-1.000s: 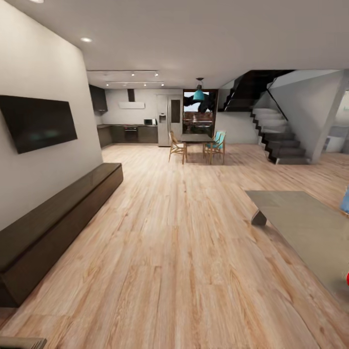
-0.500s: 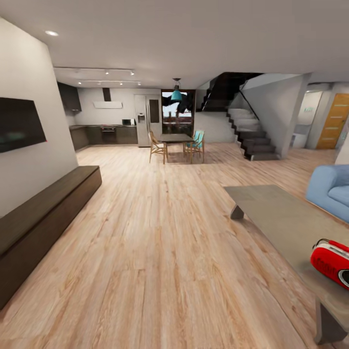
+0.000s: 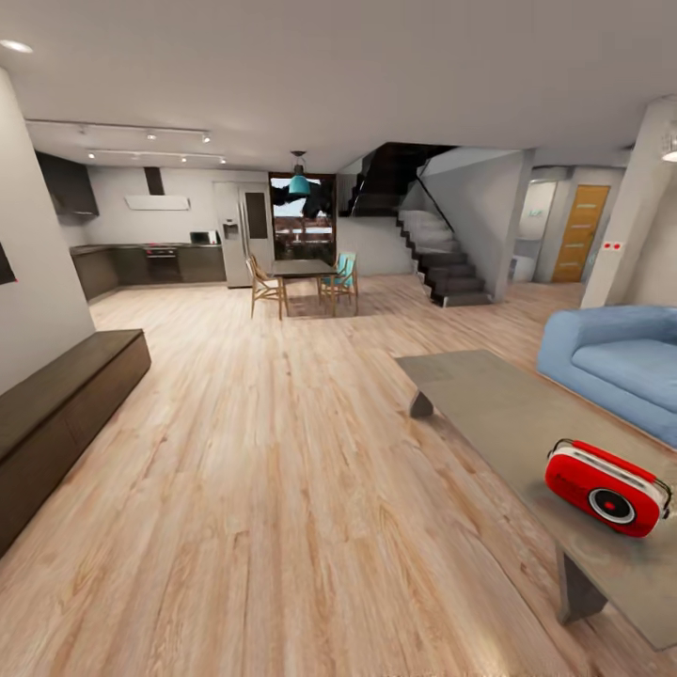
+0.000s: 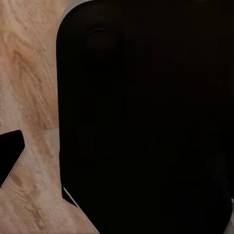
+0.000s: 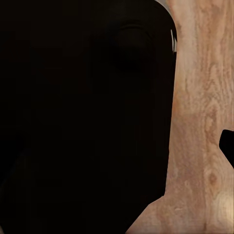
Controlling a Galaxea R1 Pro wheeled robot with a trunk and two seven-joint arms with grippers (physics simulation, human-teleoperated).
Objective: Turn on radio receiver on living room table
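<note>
red radio receiver (image 3: 606, 488) sitting near the close end of the table (image 3: 508, 414), by the blue sofa (image 3: 616, 362).
probably still too far to reach; can't tell how wide either gripper's jaws are.

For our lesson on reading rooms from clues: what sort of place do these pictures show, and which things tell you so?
Most likely an open-plan home. A blue sofa and a low table carrying a red radio mark a living room, with a kitchen and a staircase beyond on the same wood floor.
</note>
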